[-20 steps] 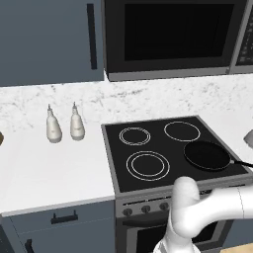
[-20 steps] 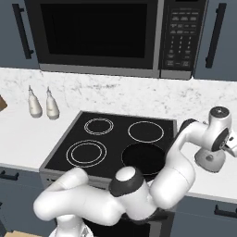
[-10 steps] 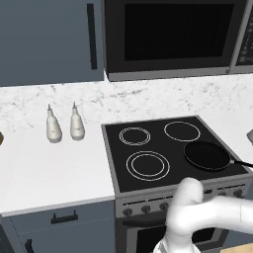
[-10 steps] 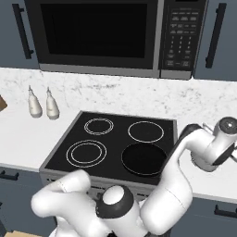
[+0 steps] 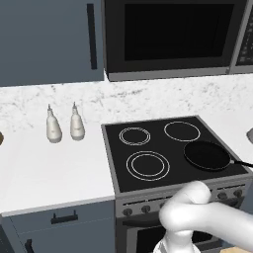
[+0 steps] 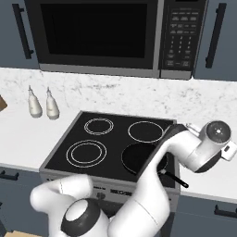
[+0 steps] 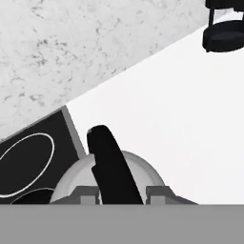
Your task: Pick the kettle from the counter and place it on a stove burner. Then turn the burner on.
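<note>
One change: the arm has swung further out past the cooktop, and the claw [image 7: 123, 194] now hangs right over the kettle [image 7: 143, 171]. Its fingers are closed on the dark handle, gripping it. The kettle's directly below on the counter [image 7: 167, 105], so lifting looks next. The frying pan [image 6: 141, 157] sits between the claw and the big stove burner [image 6: 86, 152]. There's some dark object [image 7: 224, 28] well beyond.

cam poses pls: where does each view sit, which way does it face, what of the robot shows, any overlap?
Left base view: behind the arm's left, looking forward and down at the cooktop, two bottles and counter; white arm at lower right.
Right base view: behind the right, same stove; arm reaches right past the frying pan.
Hand view: on the hand, looking down on the kettle handle.
Shared: cooktop, pan, bottles and microwave in both base views.
</note>
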